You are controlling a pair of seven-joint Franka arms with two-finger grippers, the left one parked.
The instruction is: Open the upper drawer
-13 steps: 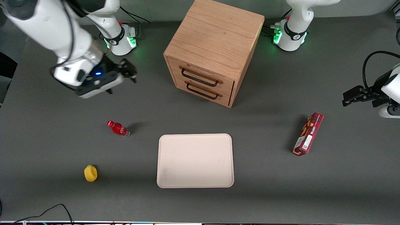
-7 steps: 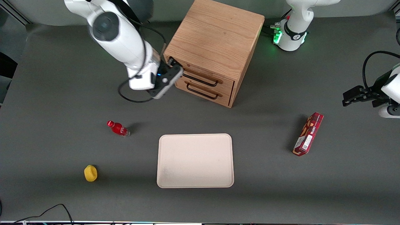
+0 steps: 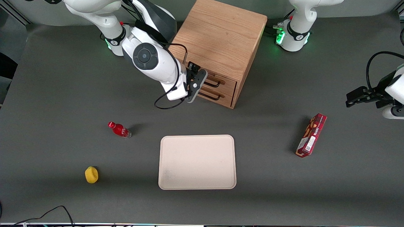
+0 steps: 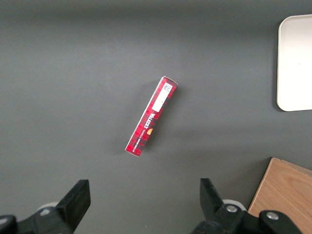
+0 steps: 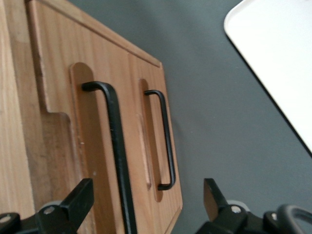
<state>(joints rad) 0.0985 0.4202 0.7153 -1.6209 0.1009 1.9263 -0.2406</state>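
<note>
Since half a second ago the right arm has swung across the cabinet's face, so the pincer now sits right in front of the drawers instead of at the cabinet's corner toward the working arm's end. Going left to right in the front view: a yellow lump lies near the front corner of the worktop at the working arm's end, and a small red bottle stands upright farther from the camera than that. Next comes the pincer, fingers spread apart with nothing between them, hovering just in front of the upper drawer. That drawer looks fully shut, sitting flush in the wooden cabinet, which stands toward the back edge about mid-worktop. The wrist view shows its long black handle close up between the open fingers, with the lower drawer's handle beside it. A pale tray lies nearer the front edge, and a red snack box sits toward the parked arm's end.
</note>
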